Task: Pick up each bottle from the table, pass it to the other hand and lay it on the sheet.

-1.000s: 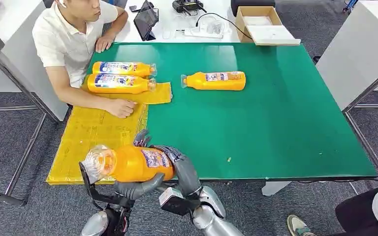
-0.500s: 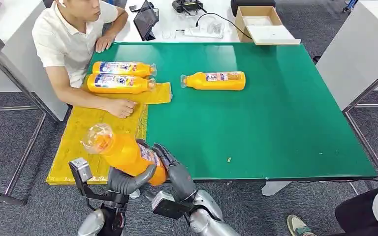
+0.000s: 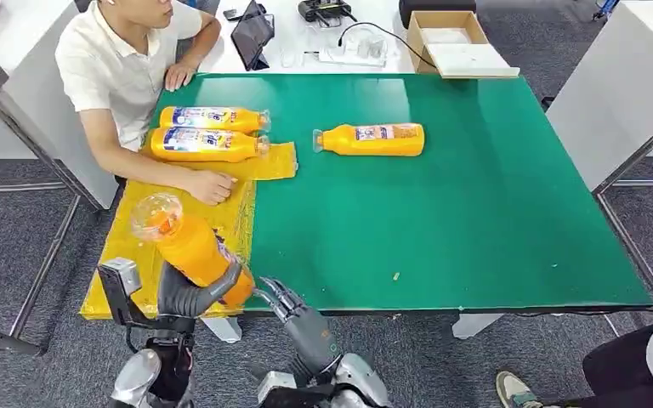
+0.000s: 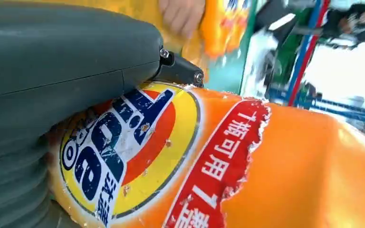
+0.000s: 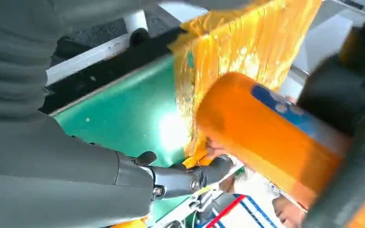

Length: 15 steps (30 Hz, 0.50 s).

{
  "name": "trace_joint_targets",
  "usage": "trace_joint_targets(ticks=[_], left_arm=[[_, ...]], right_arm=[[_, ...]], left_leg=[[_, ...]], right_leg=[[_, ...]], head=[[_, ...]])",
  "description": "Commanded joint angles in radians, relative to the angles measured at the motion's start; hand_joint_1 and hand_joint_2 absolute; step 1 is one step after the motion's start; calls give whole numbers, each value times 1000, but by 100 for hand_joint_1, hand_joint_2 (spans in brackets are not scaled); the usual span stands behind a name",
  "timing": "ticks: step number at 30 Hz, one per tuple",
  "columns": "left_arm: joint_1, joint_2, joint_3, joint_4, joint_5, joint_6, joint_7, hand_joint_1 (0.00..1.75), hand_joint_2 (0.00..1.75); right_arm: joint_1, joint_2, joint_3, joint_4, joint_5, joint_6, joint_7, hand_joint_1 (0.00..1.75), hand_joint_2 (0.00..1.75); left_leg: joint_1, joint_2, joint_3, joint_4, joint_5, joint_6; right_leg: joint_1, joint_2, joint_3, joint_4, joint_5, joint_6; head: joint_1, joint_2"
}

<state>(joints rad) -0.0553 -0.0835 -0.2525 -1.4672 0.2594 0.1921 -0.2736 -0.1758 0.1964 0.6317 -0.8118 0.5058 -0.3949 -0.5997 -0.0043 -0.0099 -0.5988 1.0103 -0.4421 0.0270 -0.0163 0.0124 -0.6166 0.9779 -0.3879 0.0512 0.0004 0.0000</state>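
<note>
At the left edge of the bench (image 3: 476,212), going from left to right:

Left hand (image 3: 189,293): it grasps the bottle (image 3: 189,246) around the lower body, so the neck stays free and points up and away, tilted.

Bottle in hand: it is above the near part of the yellow sheet (image 3: 149,229), not yet lying on it; this looks like the moment just before it is laid down.

Person's hand (image 3: 210,186): it rests on the sheet, probably to keep the sheet flat.

Two laid bottles (image 3: 208,132): they lie side by side at the far end of the sheet, next to the person.

Right hand (image 3: 293,310): it is released, fingers apart, holding nothing, just beside the bottle at the bench edge.

Last bottle (image 3: 372,138): it lies on the green surface, just off the sheet, waiting to be picked.
</note>
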Motion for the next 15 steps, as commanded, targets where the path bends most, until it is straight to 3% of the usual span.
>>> trace_joint_targets(ticks=[1,2,5,9,12,15], left_arm=[[-168,118,23,284,-612,271,5,145,175],[-171,108,50,300,-620,265,2,173,175],[-152,139,77,312,-687,235,35,175,175],[-164,174,43,324,-896,259,94,175,175],[-267,190,-12,459,-1258,283,240,175,175],[-404,144,-16,708,-1433,292,306,175,175]], right_arm=[[63,-31,-89,-145,-90,-89,-94,0,0],[76,-20,-123,-172,-108,-119,-93,0,0],[131,0,-242,-350,-303,-160,-98,0,0],[146,-8,-283,-415,-333,-141,-98,0,0],[143,3,-294,-396,-327,-77,-98,0,0],[126,36,-280,-348,-321,-40,-98,0,0]], left_leg=[[1,-3,3,-2,0,-2],[0,-2,3,-2,1,-1],[1,0,4,-1,-1,-2],[0,-1,2,-1,0,-1],[1,-1,3,0,-1,-2],[1,-7,2,-1,1,-2]], right_leg=[[1,-5,4,-1,-1,-2],[0,-3,3,-1,-1,-2],[1,-1,4,0,-1,-2],[0,-2,2,0,-1,-1],[1,-3,4,0,-2,-2],[1,-8,4,0,-2,-2]], head=[[0,0],[1,0],[0,0],[1,0],[1,0],[0,0]])
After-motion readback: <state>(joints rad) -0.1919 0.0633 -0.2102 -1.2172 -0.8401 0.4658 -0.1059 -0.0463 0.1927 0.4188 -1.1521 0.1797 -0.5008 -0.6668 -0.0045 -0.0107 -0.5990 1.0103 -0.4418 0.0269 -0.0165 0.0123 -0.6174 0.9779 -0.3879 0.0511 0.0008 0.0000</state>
